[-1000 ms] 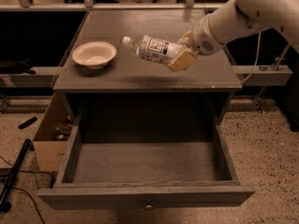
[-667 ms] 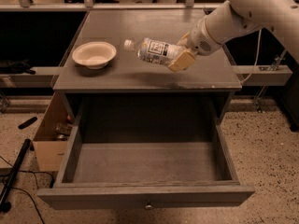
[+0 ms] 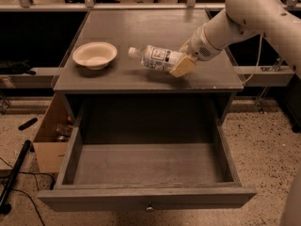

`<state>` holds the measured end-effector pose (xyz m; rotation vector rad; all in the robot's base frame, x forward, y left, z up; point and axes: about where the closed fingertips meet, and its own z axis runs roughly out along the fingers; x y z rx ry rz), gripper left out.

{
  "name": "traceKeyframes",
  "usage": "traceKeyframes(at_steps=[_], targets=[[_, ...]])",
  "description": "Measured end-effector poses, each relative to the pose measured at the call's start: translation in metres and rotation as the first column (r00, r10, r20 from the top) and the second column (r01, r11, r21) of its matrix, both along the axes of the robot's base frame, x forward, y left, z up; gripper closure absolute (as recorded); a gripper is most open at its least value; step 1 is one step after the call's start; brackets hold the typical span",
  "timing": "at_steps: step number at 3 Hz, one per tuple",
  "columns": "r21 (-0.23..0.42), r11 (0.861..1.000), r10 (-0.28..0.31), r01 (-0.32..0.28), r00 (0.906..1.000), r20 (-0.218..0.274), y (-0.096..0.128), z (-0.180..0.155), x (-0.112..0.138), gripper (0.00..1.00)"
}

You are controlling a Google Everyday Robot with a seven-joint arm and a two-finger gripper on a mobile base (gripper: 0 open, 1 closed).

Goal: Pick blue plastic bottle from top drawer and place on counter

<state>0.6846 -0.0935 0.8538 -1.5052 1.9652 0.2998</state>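
Tool (image 3: 182,61) pinches the blue plastic bottle (image 3: 155,57), tilted sideways over the counter (image 3: 141,25), its white label's dark print unreadable.

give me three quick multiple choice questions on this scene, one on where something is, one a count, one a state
1. Where is the blue plastic bottle?
A. inside the top drawer
B. over the counter, in the gripper
C. inside the cream bowl

2. How many bowls stand on the counter?
A. none
B. one
C. three

3. What state is the top drawer in?
A. pulled open
B. pushed shut
C. taken out and set on the counter

Answers:
1 B: the gripper is shut on the bottle's base end above the counter's right part, and the cap points toward the bowl.
2 B: a single cream bowl sits on the counter's left side.
3 A: the drawer's inside shows in front of and below the counter's edge.
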Motion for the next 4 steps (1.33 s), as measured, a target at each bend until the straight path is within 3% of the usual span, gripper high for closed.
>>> traceKeyframes(at_steps=[1,2,4], targets=[[0.0,1.0,0.0,0.0,1.0,0.0,0.0,0.0,0.0,1.0],[0.0,1.0,0.0,0.0,1.0,0.0,0.0001,-0.0001,0.0,0.84],[0.0,1.0,0.0,0.0,1.0,0.0,0.0001,-0.0001,0.0,0.38]])
